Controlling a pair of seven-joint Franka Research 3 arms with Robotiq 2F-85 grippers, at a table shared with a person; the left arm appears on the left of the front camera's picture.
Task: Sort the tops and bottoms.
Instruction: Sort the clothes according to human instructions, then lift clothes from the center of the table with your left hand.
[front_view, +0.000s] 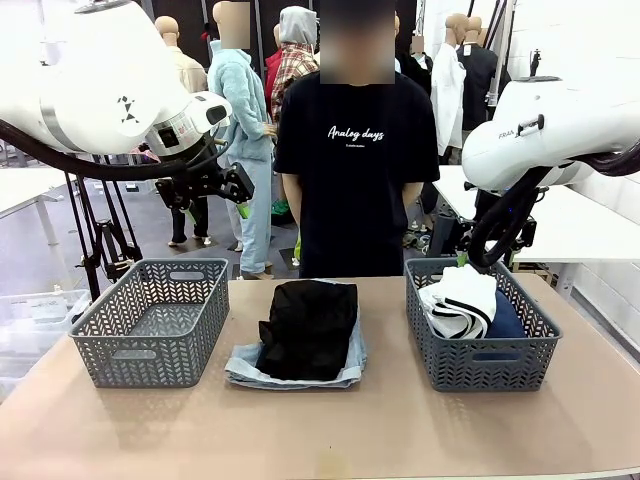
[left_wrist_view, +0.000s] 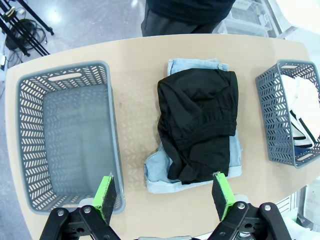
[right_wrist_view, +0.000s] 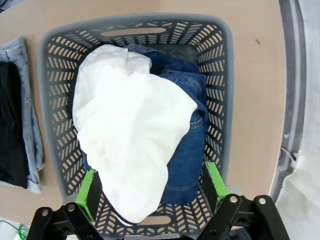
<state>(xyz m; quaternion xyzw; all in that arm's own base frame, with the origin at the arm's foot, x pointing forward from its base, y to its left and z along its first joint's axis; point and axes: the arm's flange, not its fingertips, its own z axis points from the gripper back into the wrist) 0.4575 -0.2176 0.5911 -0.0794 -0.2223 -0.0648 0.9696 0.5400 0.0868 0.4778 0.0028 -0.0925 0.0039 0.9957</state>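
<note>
**Desk:** What's the count on the table (front_view: 330, 430)?

**Operator:** I list four garments.
- Centre: black bottoms (left_wrist_view: 200, 125), lying on the pale denim shorts (left_wrist_view: 157, 177), both outside any basket.
- Right basket (right_wrist_view: 135, 22): white striped top (right_wrist_view: 130, 130), draped over the dark blue denim garment (right_wrist_view: 187, 150).
- Left basket (left_wrist_view: 65, 67): nothing in it.

**Desk:** And the tools?

**Operator:** Left gripper (left_wrist_view: 162, 177): jaws wide apart, carrying nothing, raised well above the table on its left side. Right gripper (right_wrist_view: 150, 172): jaws spread, nothing between them, hovering above the right basket. The person (front_view: 355, 150) stands at the far side, not touching the clothes.

**Desk:** Progress?

**Operator:** As I judge it, nothing is sorted yet. The right basket mixes a top with a bottom, and the centre pair is unplaced. Left to do: split the right basket's stack and place the centre pair so each basket takes one kind.
</note>
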